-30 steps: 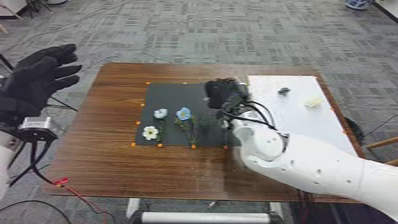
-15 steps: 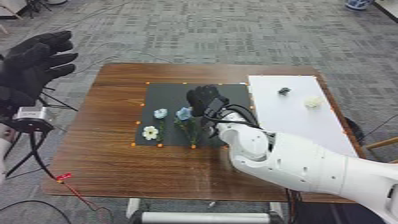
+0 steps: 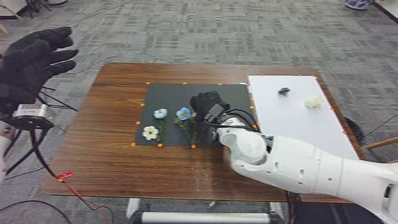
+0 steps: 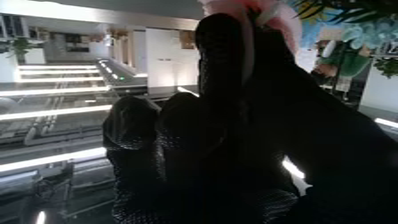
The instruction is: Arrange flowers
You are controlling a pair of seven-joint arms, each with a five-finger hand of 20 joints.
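Where the brown wooden bench (image 3: 111,167) is seen from the head, its right near part is crossed by the white right arm (image 3: 306,165). Its right side is partly covered by a white sheet (image 3: 306,127), and its middle by a black mat (image 3: 226,90), beside which the sheet is laid. At the far left of that view the left hand (image 3: 27,65) is held out past the bench's left edge, its fingers spread loosely. The right hand (image 3: 209,102) is placed over the right part of the mat; in the right wrist view nothing is seen held between thumb and fingers. On the mat, two blue flowers are laid side by side, the left one (image 3: 160,113) and the right one (image 3: 184,114), their stems pointed toward the robot; the right one is set near the right hand. A white flower (image 3: 149,132) is laid closer to the robot, just beside the left blue flower's stem. On the sheet a cream flower (image 3: 313,101) is found, and near it a smaller dark thing (image 3: 284,91), too blurred to be named. The mat is edged by small orange marks (image 3: 194,146).
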